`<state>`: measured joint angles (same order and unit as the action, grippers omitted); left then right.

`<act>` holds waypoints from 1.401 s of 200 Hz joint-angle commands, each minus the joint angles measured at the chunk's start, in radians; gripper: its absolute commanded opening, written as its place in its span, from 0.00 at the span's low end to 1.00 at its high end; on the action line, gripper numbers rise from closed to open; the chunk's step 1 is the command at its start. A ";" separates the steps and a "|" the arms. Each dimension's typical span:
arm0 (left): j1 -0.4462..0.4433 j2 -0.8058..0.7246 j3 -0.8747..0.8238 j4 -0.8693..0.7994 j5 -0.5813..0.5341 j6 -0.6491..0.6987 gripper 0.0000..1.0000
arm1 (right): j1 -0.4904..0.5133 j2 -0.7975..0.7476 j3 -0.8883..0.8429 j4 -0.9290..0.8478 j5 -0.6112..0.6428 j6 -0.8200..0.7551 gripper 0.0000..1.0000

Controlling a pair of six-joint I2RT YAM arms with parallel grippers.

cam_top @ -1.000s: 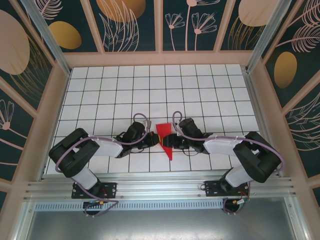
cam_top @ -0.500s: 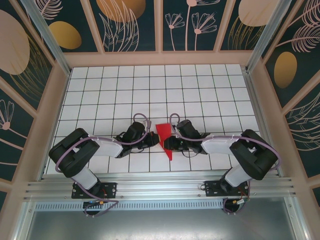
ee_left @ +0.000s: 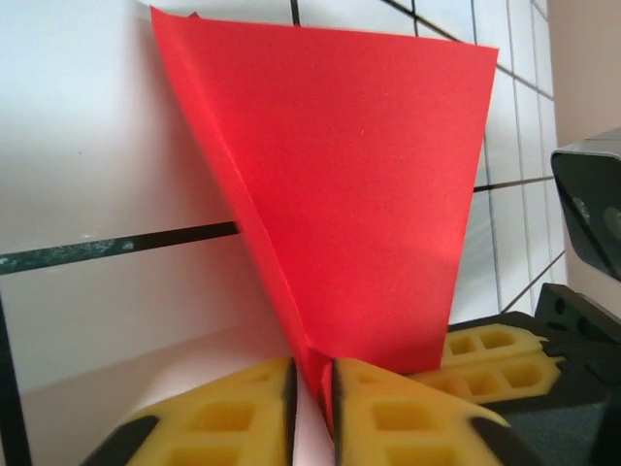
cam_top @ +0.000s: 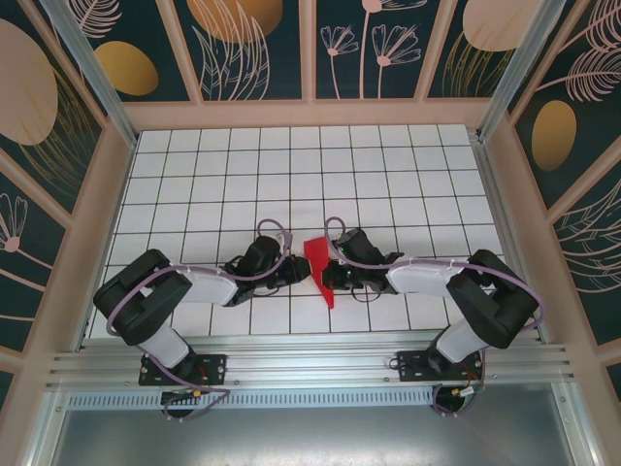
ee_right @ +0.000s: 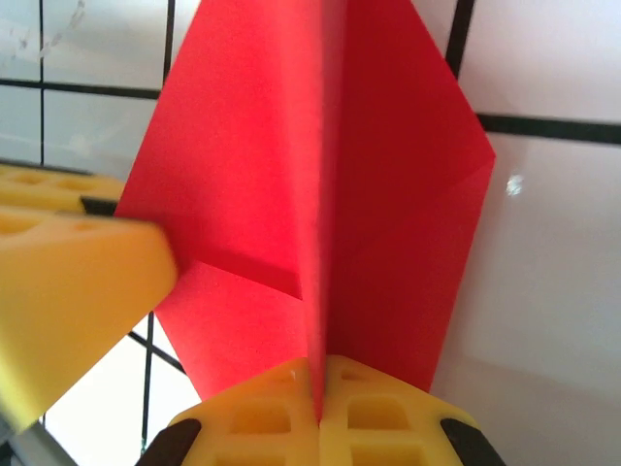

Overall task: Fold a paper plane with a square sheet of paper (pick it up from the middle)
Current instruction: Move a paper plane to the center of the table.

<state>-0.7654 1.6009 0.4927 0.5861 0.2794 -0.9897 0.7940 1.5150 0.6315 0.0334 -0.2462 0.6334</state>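
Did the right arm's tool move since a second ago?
Yes. The right tool turned slightly in place over the gridded table, closing its jaws on the red paper.

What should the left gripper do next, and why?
Probably back the left gripper away from the red paper: its jaws stand slightly apart around the fold, while the right gripper is clamped on the crease and can hold it alone.

Bright even lighting, soft shadows, wrist views blurred up close
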 commanded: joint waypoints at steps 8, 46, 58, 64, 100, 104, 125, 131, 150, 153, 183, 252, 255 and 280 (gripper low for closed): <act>0.000 -0.122 -0.032 0.053 -0.034 -0.019 0.34 | 0.008 -0.053 0.101 -0.212 0.180 -0.016 0.02; 0.000 -0.287 -0.038 -0.114 -0.178 0.023 0.46 | 0.007 -0.017 0.225 -0.428 0.356 0.000 0.04; 0.000 -0.328 -0.043 -0.160 -0.222 0.036 0.48 | 0.007 0.012 0.252 -0.450 0.366 0.002 0.05; 0.000 -0.347 -0.048 -0.175 -0.238 0.039 0.48 | 0.008 0.024 0.259 -0.449 0.365 0.002 0.05; 0.000 -0.403 -0.078 -0.206 -0.270 0.037 0.48 | 0.011 0.065 0.276 -0.394 0.320 0.002 0.06; 0.000 -0.405 -0.080 -0.208 -0.272 0.037 0.48 | 0.011 0.070 0.280 -0.394 0.318 0.002 0.06; 0.001 -0.413 -0.093 -0.208 -0.289 0.036 0.48 | 0.013 0.089 0.299 -0.395 0.319 -0.009 0.06; 0.000 -0.417 -0.096 -0.201 -0.290 0.036 0.48 | 0.013 0.094 0.302 -0.395 0.321 -0.012 0.06; 0.001 -0.429 -0.105 -0.190 -0.293 0.039 0.49 | 0.014 0.111 0.309 -0.392 0.318 -0.016 0.06; 0.000 -0.430 -0.106 -0.190 -0.293 0.039 0.49 | 0.014 0.114 0.309 -0.393 0.317 -0.015 0.06; 0.000 -0.439 -0.116 -0.187 -0.295 0.040 0.49 | 0.013 0.142 0.305 -0.371 0.297 -0.020 0.07; 0.000 -0.434 -0.118 -0.174 -0.290 0.040 0.49 | 0.017 0.233 0.299 -0.363 0.285 -0.018 0.12; 0.000 -0.433 -0.118 -0.173 -0.289 0.039 0.49 | 0.018 0.237 0.300 -0.363 0.285 -0.018 0.13; 0.000 -0.427 -0.120 -0.172 -0.283 0.036 0.49 | 0.022 0.258 0.312 -0.369 0.288 -0.017 0.18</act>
<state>-0.7654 1.1759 0.3840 0.3996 -0.0059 -0.9695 0.8013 1.7172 0.9306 -0.3149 0.0521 0.6285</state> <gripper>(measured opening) 0.493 0.158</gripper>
